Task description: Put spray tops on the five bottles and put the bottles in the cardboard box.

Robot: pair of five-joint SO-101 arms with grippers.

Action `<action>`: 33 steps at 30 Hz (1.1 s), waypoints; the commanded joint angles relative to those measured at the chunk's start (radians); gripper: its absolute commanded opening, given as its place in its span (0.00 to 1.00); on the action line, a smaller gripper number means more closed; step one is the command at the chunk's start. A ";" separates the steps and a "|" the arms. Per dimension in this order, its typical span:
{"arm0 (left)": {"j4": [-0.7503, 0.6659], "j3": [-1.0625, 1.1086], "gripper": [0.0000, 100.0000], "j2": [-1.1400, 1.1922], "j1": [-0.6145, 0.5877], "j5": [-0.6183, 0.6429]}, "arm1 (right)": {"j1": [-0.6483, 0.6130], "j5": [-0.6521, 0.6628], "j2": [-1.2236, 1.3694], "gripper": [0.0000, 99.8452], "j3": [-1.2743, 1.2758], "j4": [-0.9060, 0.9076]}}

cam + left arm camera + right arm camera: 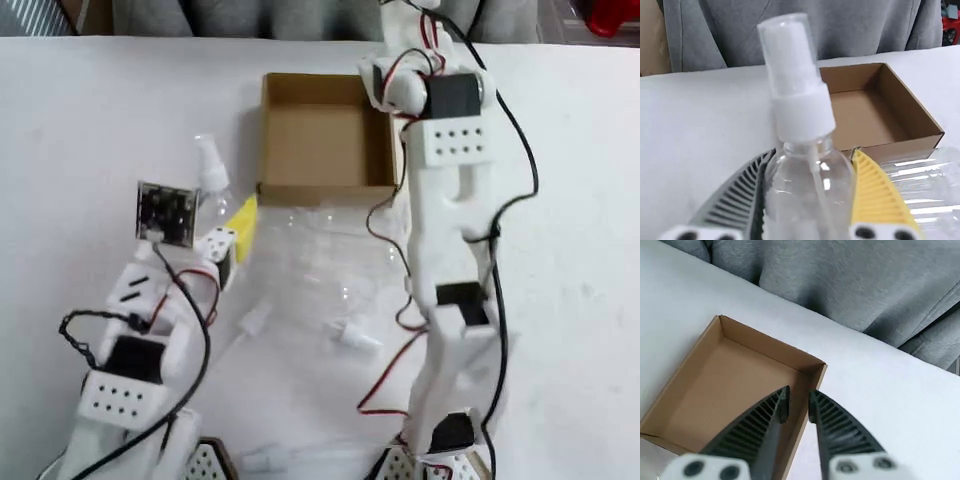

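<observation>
My left gripper [810, 210] is shut on a clear bottle [807, 185] with a white spray top [795, 85] fitted, held upright just left of the cardboard box [875, 112]. In the high view this bottle [212, 175] stands beside the box [325, 135], which holds nothing. Several bare clear bottles [320, 250] lie on the table in front of the box. Loose spray tops [355, 335] lie nearer the arms. My right gripper [798, 405] hangs over the box's far right corner [812, 365], open only a crack, with nothing between its fingers.
The right arm [455, 230] stretches along the box's right side. Another loose spray top [255, 320] lies by the left arm, and one [270, 460] sits at the near edge. Red and black cables [385, 370] trail over the white table [80, 130].
</observation>
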 commanded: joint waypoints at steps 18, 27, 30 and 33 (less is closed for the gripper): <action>-0.046 -0.064 0.06 0.019 -0.007 0.012 | 0.081 0.009 0.513 0.14 -0.311 -0.051; -0.046 -0.063 0.06 0.019 -0.007 0.012 | 0.079 0.009 0.624 0.05 -0.308 0.051; -0.046 -0.063 0.06 0.021 -0.007 0.012 | 0.071 0.009 0.627 0.02 -0.311 0.107; -0.046 -0.063 0.06 0.024 -0.007 0.012 | 0.059 0.009 0.616 0.02 -0.319 0.199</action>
